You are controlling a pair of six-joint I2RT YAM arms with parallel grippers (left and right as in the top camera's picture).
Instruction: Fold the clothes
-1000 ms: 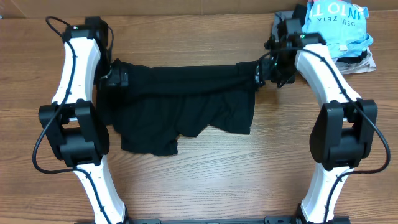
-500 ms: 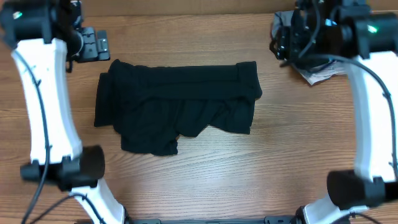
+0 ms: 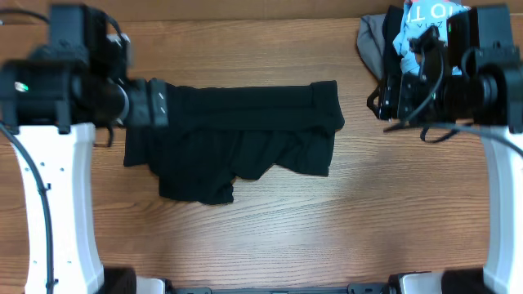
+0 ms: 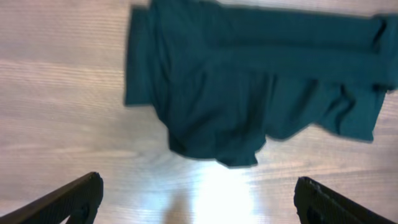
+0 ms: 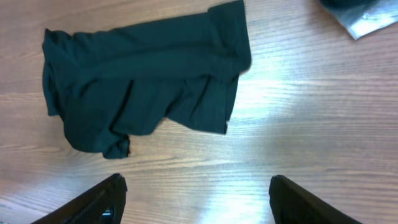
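The black T-shirt (image 3: pixel 237 139) lies loosely folded into a band on the wooden table, its lower edge bunched. It also shows in the left wrist view (image 4: pixel 249 81) and the right wrist view (image 5: pixel 149 81). My left gripper (image 3: pixel 151 102) is raised over the shirt's left end, open and empty, its fingertips wide apart in the left wrist view (image 4: pixel 199 199). My right gripper (image 3: pixel 388 98) is raised to the right of the shirt, open and empty, seen in the right wrist view (image 5: pixel 199 196). No logo or neck tag shows.
A pile with a light blue shirt (image 3: pixel 425 20) on grey garments (image 3: pixel 372 41) sits at the back right corner. A corner of it shows in the right wrist view (image 5: pixel 364 15). Bare wood table (image 3: pixel 270 237) lies in front of the shirt.
Both grippers let go of the shirt's top corners and lifted away. The shirt has stayed lying on the table since half a second ago.
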